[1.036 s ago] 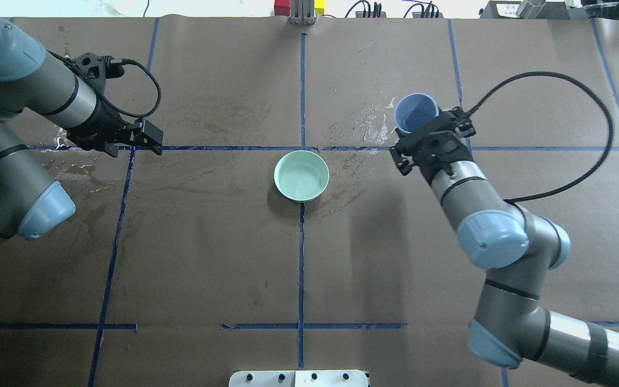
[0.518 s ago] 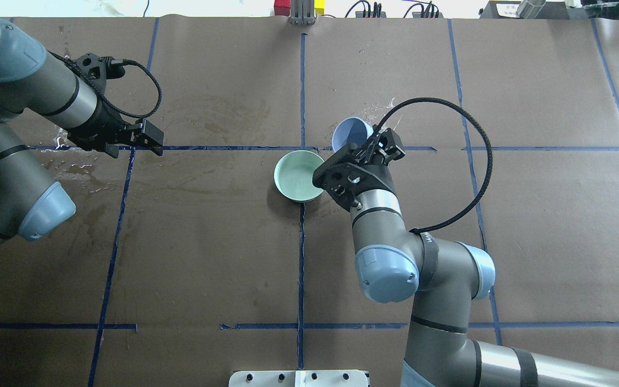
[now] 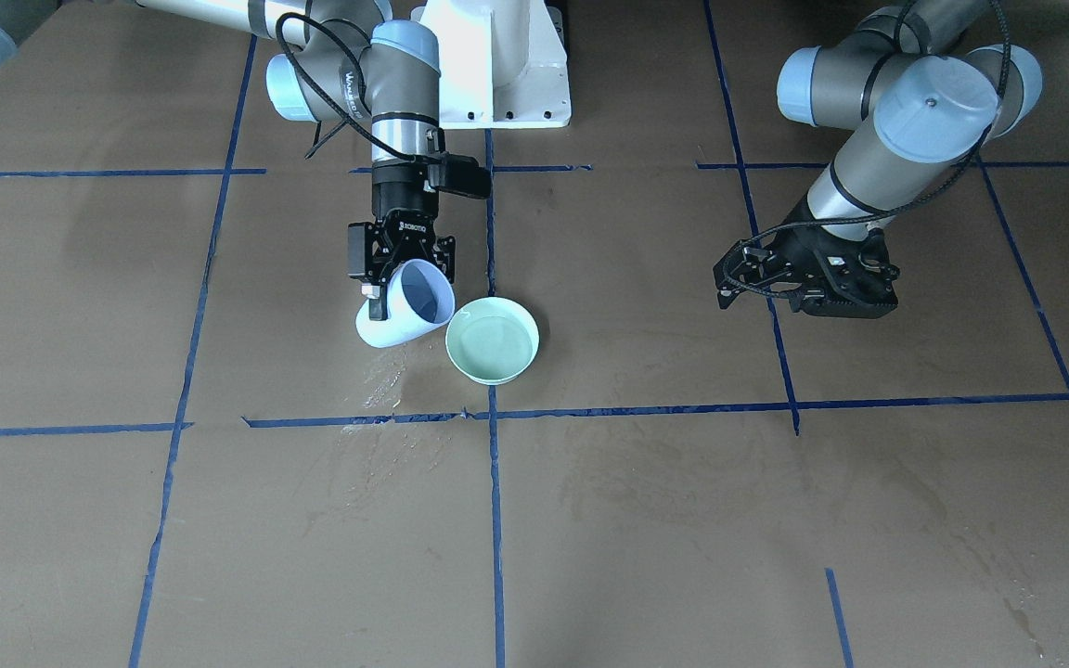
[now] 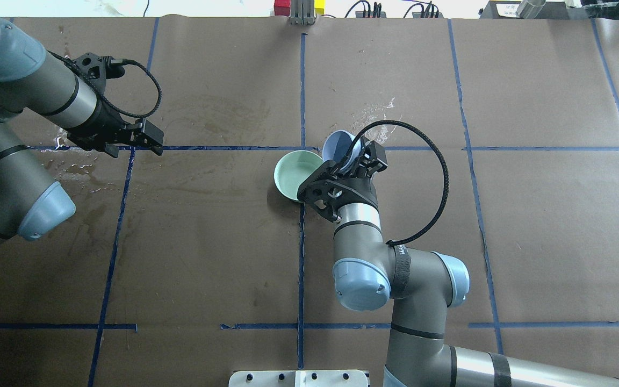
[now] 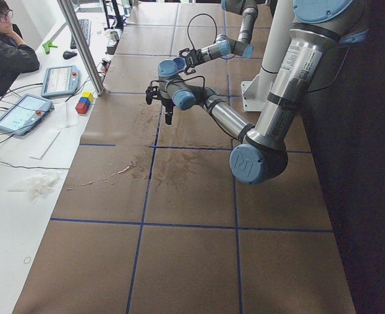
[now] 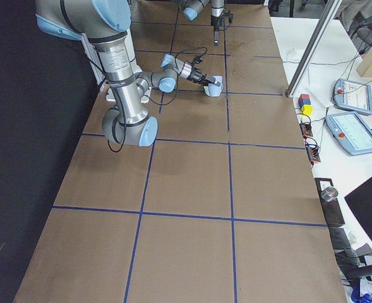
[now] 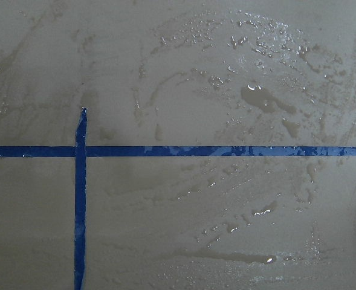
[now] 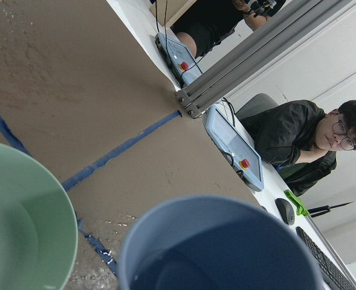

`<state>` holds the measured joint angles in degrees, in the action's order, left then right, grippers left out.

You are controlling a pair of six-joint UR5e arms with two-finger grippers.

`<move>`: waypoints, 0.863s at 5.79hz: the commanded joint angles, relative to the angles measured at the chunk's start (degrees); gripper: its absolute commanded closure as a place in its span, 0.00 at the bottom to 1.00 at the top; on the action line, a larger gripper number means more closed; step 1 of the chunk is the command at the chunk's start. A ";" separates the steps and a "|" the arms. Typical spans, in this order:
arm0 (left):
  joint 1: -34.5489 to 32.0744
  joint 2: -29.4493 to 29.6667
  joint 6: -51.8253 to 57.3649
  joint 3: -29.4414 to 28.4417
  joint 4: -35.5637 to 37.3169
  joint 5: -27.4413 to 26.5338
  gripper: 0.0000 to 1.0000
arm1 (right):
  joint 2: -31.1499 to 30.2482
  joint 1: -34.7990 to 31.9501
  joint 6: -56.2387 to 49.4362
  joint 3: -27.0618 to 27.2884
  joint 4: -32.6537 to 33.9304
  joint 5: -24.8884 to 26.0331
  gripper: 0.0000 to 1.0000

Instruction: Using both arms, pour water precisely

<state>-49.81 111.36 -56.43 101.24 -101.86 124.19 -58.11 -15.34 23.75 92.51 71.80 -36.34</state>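
Note:
My right gripper (image 4: pixel 350 156) is shut on a pale blue cup (image 4: pixel 336 148) and holds it tilted, its mouth leaning toward a mint-green bowl (image 4: pixel 293 172) just to its left. In the front view the cup (image 3: pixel 409 301) hangs beside the bowl's rim (image 3: pixel 460 366), and the bowl looks empty. The right wrist view shows water low inside the cup (image 8: pixel 226 241), with the bowl (image 8: pixel 20 229) at the left. No stream is visible. My left gripper (image 4: pixel 151 137) hovers empty at the far left; it is open.
A glistening spill patch (image 4: pixel 371 115) lies behind the cup. Wet stains (image 7: pixel 256 96) lie under the left gripper. The white pedestal (image 3: pixel 497 65) stands at the robot's side. An operator (image 5: pixel 2 52) sits beyond the table's far edge with tablets.
My right arm has swung left with the blue cup, from the right of the spill patch to the bowl's edge, and tipped it toward the bowl. The left arm has not moved.

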 commanded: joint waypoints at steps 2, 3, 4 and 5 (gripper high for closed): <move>0.06 0.00 0.00 0.01 0.00 0.00 0.00 | 3.79 0.05 -7.10 -0.84 10.46 2.58 1.00; 0.06 0.00 0.00 0.01 0.00 0.00 0.00 | 3.79 0.05 -8.96 -0.84 10.47 2.76 1.00; 0.06 0.00 0.00 0.01 0.00 0.00 0.00 | 3.79 0.05 -11.94 -0.84 10.56 2.94 1.00; 0.06 0.00 0.00 0.01 0.00 0.09 0.00 | 3.79 0.05 -12.05 -0.84 10.82 2.94 1.00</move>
<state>-49.75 111.36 -56.43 101.25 -101.87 124.22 -54.34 -15.29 12.59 91.67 82.39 -33.47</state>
